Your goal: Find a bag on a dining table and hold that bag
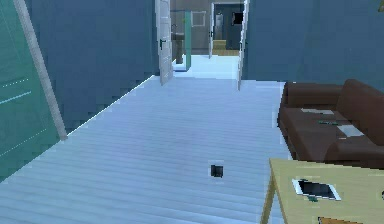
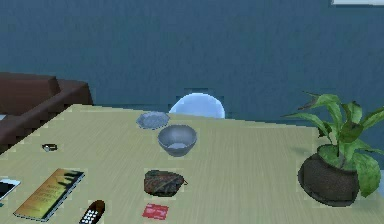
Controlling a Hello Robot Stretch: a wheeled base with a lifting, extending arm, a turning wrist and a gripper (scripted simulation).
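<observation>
On the pale wooden table (image 2: 250, 170) in the arm side view, a scatter of small things is laid out, and a dark brown lump (image 2: 165, 182), low and crumpled, is seen lying toward the near edge, left of the middle. It is judged the likeliest bag, though its shape is too vague for that to be called with certainty. Just below it a small red item (image 2: 154, 211) is set, with a dark remote (image 2: 92, 214) to the left and a book (image 2: 50, 193) beyond that. Two grey bowls (image 2: 177, 140) are placed farther out, close together, and a potted plant (image 2: 340, 160) is stood well apart at the right. A pale blue chair back (image 2: 197, 104) is glimpsed behind the far edge. In the forward view the table's corner is caught at lower right with a flat white-edged device (image 1: 316, 188) on it, a brown sofa (image 1: 335, 120) behind, and open floor stretched away to a doorway (image 1: 200, 45). The finding step is judged all but done, with the table drawn alongside. How the gripper is set cannot be told. Next, a short nudge forward of the base is probably called for, so that the lump is brought onto the arm's line, and then a careful reach kept clear of the red item and the bowls.
</observation>
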